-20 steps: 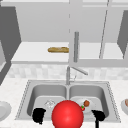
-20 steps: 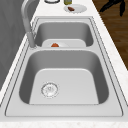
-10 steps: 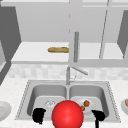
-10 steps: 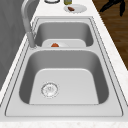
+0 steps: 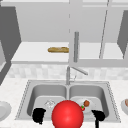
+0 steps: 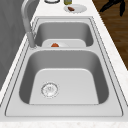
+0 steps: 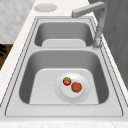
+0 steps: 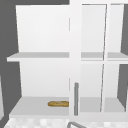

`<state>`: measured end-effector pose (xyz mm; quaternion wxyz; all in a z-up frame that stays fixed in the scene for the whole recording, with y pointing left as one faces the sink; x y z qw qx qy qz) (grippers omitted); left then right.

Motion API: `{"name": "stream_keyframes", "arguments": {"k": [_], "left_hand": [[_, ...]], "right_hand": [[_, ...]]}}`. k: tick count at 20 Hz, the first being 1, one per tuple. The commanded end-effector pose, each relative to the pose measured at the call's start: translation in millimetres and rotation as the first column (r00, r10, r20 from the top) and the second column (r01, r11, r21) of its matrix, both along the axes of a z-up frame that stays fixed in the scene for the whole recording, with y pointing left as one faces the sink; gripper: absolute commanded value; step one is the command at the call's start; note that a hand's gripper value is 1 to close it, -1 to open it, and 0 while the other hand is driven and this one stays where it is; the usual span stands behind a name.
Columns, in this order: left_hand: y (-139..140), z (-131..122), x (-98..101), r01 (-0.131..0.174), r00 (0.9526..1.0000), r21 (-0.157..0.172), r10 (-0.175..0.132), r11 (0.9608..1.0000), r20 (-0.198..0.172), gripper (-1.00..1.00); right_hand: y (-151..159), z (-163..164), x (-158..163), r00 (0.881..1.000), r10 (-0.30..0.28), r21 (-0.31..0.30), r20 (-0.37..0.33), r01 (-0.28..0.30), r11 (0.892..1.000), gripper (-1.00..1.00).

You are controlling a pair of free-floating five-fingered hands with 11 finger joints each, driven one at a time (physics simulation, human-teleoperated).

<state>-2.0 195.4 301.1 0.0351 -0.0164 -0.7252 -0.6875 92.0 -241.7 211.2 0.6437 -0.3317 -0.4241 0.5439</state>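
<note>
Left hand [image 5: 38,115]: bottom left of the frame, fingers curled, holding nothing.
Right hand [image 5: 98,116]: bottom right, grip unclear.
Ball [image 5: 67,114]: between both hands, nearer the left.

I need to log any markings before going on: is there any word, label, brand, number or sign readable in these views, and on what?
None: no text, number or sign shows anywhere.
The plate in the sink, the faucet, the cabinet shelf and the red ball between the left hand and right hand are all plain.
</note>
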Motion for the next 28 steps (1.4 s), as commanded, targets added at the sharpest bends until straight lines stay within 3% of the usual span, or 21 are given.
{"name": "stream_keyframes", "arguments": {"k": [1,2,3,6,9,21,28], "left_hand": [[0,0,0.0,0.0,1.0,0.0,0.0,1.0,0.0,0.0],[4,0,0.0,-0.01,1.0,0.0,0.01,0.9999,0.0,-1.0],[6,1,-0.2,-0.014,0.9999,-0.017,0.014,0.9998,-0.005,-1.0],[15,4,-0.4,-0.018,0.9985,-0.018,0.017,0.9997,-0.051,-1.0],[28,5,-0.5,0.004,0.9991,-0.024,-0.005,0.9997,-0.041,-1.0],[106,13,4.5,0.015,0.9968,-0.056,-0.019,0.9983,-0.077,-1.0],[151,15,21.5,0.035,0.9967,-0.049,-0.038,0.9982,-0.071,-1.0]], "right_hand": [[2,0,0,1.0,0.012,0.0,0.0,-0.012,1.0,-1.0],[0,0,0,1.0,0.0,0.0,0.0,0.0,1.0,0.0],[0,1,0,1.0,0.006,-0.011,0.006,-0.006,1.0,0.0],[0,1,0,1.0,0.002,-0.007,0.013,-0.002,1.0,0.0],[0,1,0,1.0,-0.001,-0.004,0.016,0.001,1.0,0.0],[0,0,0,1.0,-0.007,0.001,0.022,0.007,1.0,0.0],[0,0,0,1.0,-0.008,0.002,0.022,0.008,1.0,0.0]]}}
